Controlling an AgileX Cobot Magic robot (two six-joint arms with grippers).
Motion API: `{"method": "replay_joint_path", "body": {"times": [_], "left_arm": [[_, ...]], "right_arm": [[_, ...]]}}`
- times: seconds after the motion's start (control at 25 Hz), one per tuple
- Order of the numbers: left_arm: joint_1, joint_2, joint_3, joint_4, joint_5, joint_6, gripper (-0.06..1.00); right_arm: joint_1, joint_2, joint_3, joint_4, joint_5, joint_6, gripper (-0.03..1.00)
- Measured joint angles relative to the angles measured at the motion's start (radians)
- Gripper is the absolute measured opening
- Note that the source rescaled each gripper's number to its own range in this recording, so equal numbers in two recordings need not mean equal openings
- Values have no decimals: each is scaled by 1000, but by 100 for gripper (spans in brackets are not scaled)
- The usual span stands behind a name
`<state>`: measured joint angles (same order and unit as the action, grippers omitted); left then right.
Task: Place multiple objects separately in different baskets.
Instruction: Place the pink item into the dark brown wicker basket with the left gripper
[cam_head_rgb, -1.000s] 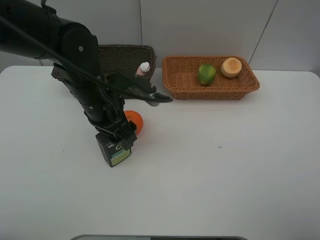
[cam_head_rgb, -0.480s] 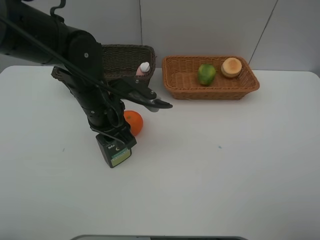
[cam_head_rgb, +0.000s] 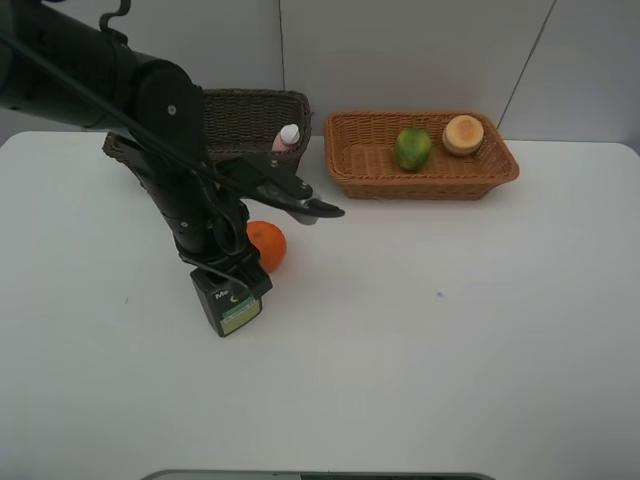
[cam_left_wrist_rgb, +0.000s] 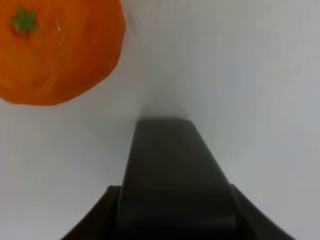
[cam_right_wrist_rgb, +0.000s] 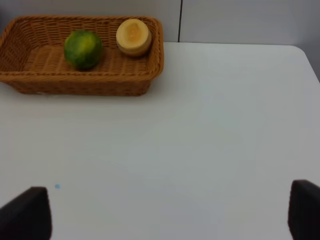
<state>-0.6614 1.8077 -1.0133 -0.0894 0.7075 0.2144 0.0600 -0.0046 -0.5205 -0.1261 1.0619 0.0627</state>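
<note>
1. Two pcs, green fruit (cam_head_rgb: 412, 148) and peach (cam_head_rgb: 463, 134), in tan basket (cam_head_rgb: 430, 186); pink spray btl (cam_head_rgb: 288, 136) in dark basket (cam_head_rgb: 250, 104): likely fruit vs. bottles.
2. L gripper (cam_head_rgb: 232, 278) at black pack (cam_head_rgb: 233, 308) by orange (cam_head_rgb: 268, 246), grip unclear; R gripper (cam_right_wrist_rgb: 170, 215) jaws apart.

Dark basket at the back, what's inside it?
A pink bottle with a white cap pokes up at the right end of the dark basket. The black arm covers the left part, so anything there is hidden.

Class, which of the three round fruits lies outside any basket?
The orange, lying on the white table; the green fruit and the peach-coloured fruit sit inside the light tan basket.
</note>
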Motion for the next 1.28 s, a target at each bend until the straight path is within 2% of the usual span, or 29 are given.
{"method": "replay_joint_path", "body": {"times": [0.32, 0.52, 0.8, 0.92, 1.28], "left_arm": [[38, -130, -88, 0, 74, -39, 45], [116, -158, -209, 14, 139, -172, 45], [237, -118, -393, 108, 147, -365, 45], [262, -75, -448, 169, 109, -400, 45], [262, 31, -458, 343, -161, -570, 45]], "right_arm": [[0, 0, 0, 0, 0, 0, 100], [0, 0, 0, 0, 0, 0, 100], [0, 0, 0, 0, 0, 0, 100], [0, 0, 0, 0, 0, 0, 100], [0, 0, 0, 0, 0, 0, 100]]}}
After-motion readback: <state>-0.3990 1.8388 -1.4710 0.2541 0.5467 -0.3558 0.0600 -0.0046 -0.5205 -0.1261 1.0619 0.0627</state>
